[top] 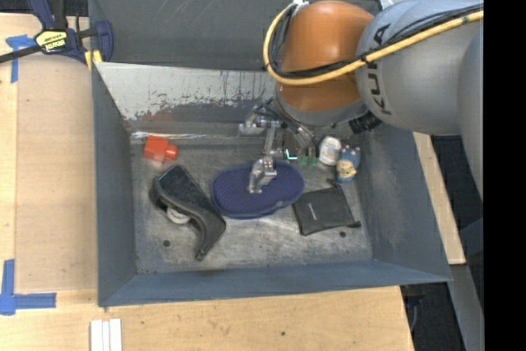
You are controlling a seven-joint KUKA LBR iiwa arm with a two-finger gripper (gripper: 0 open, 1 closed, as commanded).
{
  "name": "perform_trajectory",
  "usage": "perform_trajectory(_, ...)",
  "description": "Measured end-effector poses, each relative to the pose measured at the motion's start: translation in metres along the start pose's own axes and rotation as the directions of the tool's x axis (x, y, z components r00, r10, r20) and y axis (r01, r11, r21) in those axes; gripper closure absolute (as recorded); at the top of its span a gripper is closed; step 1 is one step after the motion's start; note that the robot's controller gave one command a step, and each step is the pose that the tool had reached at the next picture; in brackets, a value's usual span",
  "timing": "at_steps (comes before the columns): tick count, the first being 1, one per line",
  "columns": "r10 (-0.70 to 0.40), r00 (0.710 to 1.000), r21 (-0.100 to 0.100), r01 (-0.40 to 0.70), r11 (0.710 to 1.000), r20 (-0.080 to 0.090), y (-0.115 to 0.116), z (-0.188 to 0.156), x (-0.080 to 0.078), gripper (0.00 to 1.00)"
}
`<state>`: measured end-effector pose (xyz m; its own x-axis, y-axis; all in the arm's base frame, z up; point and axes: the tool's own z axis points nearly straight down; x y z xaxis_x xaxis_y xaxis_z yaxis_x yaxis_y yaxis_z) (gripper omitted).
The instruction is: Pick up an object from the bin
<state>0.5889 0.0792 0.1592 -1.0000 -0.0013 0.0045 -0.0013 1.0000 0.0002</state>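
**Grey metal bin, sloped walls, scuffed floor: contents and arm position**

The bin (111, 201) sits open to the room. Its walls slope inward, so loose things end up on the flat floor in the middle. I count five lots.

1. Dark blue oval pad (238, 197), centre of the floor, lying flat. The hand (263, 177) hangs directly over its upper middle, low, at or just above the surface; I cannot tell whether they touch. Whether the hand is set wide or narrow I cannot tell either. Nothing shows as held.
2. Black curved piece (189, 205), lower left of the floor, just beside the pad's left edge. It lies on its side with one end pointing to the lower edge of the frame.
3. Black flat square (323, 212), right of the pad, lying tilted, its corner near the pad's rim.
4. Small orange block (160, 149), upper left of the floor, close above the top end of the black curved piece.
5. Cluster of small white, blue and yellow bits (339, 159), upper right of the floor, close under the wrist.

The arm (419, 70) enters from the right, and its orange cover (316, 53) overhangs the back of the floor.

My judgement is that the pad is the likely pick. It lies central, with nothing on top of it and room around it, but a thing this low and flat may be hard to get hold of.
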Motion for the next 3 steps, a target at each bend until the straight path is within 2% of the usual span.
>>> perform_trajectory(1, -0.351, 0.936, -0.005, 0.351, 0.936, 0.008, -0.015, 0.081, -0.017, 0.0)
perform_trajectory(2, -0.351, 0.936, -0.001, 0.351, 0.936, 0.009, -0.017, 0.078, -0.019, 1.0)
perform_trajectory(3, -0.376, 0.927, 0.005, 0.376, 0.927, 0.016, -0.005, -0.043, -0.02, 1.0)
